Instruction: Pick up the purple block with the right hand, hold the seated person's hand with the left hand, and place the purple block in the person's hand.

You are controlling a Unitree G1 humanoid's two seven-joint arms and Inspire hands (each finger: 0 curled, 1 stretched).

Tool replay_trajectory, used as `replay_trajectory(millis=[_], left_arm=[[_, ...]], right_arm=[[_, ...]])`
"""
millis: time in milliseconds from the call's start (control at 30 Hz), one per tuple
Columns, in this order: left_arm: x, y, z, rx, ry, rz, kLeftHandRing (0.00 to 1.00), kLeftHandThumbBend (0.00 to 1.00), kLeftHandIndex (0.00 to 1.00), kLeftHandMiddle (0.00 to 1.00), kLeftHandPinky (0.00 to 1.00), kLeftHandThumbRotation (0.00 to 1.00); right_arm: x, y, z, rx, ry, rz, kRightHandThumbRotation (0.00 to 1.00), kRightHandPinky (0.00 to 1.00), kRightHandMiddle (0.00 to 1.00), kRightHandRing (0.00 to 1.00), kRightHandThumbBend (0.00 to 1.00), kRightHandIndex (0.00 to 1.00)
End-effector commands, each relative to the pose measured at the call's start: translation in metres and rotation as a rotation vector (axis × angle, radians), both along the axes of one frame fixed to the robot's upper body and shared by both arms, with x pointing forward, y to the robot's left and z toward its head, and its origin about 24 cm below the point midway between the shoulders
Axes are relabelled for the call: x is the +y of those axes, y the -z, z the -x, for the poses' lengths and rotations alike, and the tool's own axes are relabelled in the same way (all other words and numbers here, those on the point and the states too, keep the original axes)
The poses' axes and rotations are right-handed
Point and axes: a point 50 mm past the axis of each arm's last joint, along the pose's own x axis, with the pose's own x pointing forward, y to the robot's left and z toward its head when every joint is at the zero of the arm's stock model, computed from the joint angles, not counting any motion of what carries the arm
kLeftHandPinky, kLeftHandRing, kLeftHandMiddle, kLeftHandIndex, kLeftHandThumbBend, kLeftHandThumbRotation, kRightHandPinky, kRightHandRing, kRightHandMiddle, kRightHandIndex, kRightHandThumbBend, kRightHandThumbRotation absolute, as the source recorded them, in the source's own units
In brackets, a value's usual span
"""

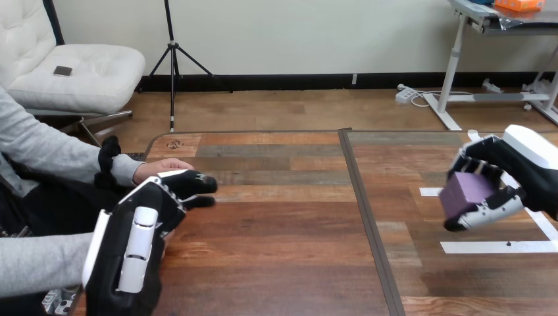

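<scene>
The worktop [283,263] is spanned by the coming move: the block is held at its right, and the person's hand lies well apart at its left.

The left hand [141,224] is seen at the worktop's near left corner, back upward, reaching forward to the person's hand [156,168], which rests at the left edge; the two are touching or just beside each other, but whether the left hand is closed on it cannot be told. The right hand [520,164] is raised above the taped marks at the far right, palm turned leftward, and is clamped on the purple block [466,189], which is pinched between curled fingers above and thumb below. From the block, the person's hand lies straight to the left, across the centre seam; a long sideways carry is judged to be needed before any release.
</scene>
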Motion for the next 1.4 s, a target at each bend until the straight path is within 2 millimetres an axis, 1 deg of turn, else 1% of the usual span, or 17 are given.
replay_trajectory(millis=[0,200,267,300,333,400,533,600,633,667,900,933,1067,1200,1233,1367], left_arm=[[0.001,-0.015,-0.014,-0.089,-0.004,-0.079,0.71,0.48,0.61,0.66,0.74,0.83],[0.005,-0.018,-0.015,-0.098,-0.021,-0.217,0.70,0.47,0.62,0.65,0.68,0.85],[0.006,-0.019,-0.016,-0.095,-0.017,-0.251,0.70,0.50,0.63,0.66,0.67,0.82],[0.007,-0.021,-0.016,-0.096,-0.017,-0.306,0.71,0.51,0.64,0.67,0.67,0.81],[0.008,-0.022,-0.016,-0.098,-0.019,-0.343,0.71,0.57,0.65,0.68,0.68,0.78],[0.010,-0.025,-0.016,-0.096,-0.022,-0.418,0.72,0.62,0.66,0.69,0.68,0.75],[0.015,-0.029,-0.015,-0.092,-0.034,-0.515,0.74,0.71,0.69,0.72,0.75,0.69],[0.017,-0.030,-0.015,-0.088,-0.036,-0.540,0.75,0.75,0.71,0.74,0.77,0.66],[0.017,-0.031,-0.015,-0.084,-0.035,-0.547,0.76,0.80,0.73,0.76,0.79,0.63],[0.018,-0.032,-0.015,-0.082,-0.034,-0.553,0.77,0.82,0.73,0.76,0.79,0.62],[0.024,-0.039,-0.017,-0.070,-0.035,-0.575,0.81,0.94,0.79,0.82,0.81,0.57],[0.024,-0.040,-0.017,-0.066,-0.035,-0.588,0.84,0.96,0.82,0.85,0.82,0.56],[0.027,-0.045,-0.017,-0.064,-0.052,-0.653,0.89,0.99,0.86,0.89,0.83,0.56],[0.029,-0.052,-0.017,-0.098,-0.087,-0.746,0.92,1.00,0.88,0.92,0.85,0.55],[0.030,-0.053,-0.017,-0.099,-0.094,-0.755,0.94,1.00,0.89,0.93,0.89,0.52],[0.031,-0.057,-0.018,-0.123,-0.114,-0.804,0.95,1.00,0.90,0.94,0.95,0.49]], right_arm=[[0.012,-0.020,-0.007,-0.107,-0.020,-0.097,0.00,0.34,0.42,0.37,0.86,0.44],[0.015,-0.021,-0.006,-0.109,-0.031,-0.127,0.00,0.35,0.42,0.37,0.85,0.44],[0.016,-0.022,-0.005,-0.108,-0.031,-0.136,0.00,0.34,0.42,0.37,0.84,0.44],[0.017,-0.022,-0.005,-0.111,-0.036,-0.142,0.00,0.34,0.42,0.37,0.84,0.44],[0.017,-0.022,-0.005,-0.113,-0.039,-0.145,0.00,0.34,0.42,0.37,0.85,0.44],[0.018,-0.021,-0.004,-0.118,-0.044,-0.149,0.00,0.34,0.41,0.37,0.85,0.44],[0.019,-0.021,-0.003,-0.125,-0.052,-0.152,0.00,0.33,0.41,0.36,0.85,0.44],[0.019,-0.020,-0.003,-0.125,-0.053,-0.153,0.00,0.33,0.41,0.36,0.85,0.44],[0.019,-0.020,-0.003,-0.123,-0.052,-0.152,0.00,0.32,0.40,0.35,0.85,0.44],[0.019,-0.020,-0.003,-0.122,-0.051,-0.152,0.00,0.32,0.40,0.35,0.85,0.44],[0.018,-0.019,-0.003,-0.120,-0.045,-0.144,0.00,0.31,0.40,0.34,0.86,0.44],[0.018,-0.019,-0.003,-0.120,-0.045,-0.141,0.00,0.30,0.40,0.34,0.86,0.44],[0.017,-0.020,-0.004,-0.117,-0.042,-0.146,0.00,0.30,0.40,0.34,0.86,0.44],[0.016,-0.020,-0.004,-0.116,-0.038,-0.151,0.00,0.30,0.40,0.34,0.86,0.44],[0.016,-0.020,-0.005,-0.115,-0.036,-0.152,0.00,0.31,0.40,0.34,0.86,0.44],[0.016,-0.020,-0.005,-0.114,-0.036,-0.153,0.00,0.31,0.41,0.35,0.85,0.43]])
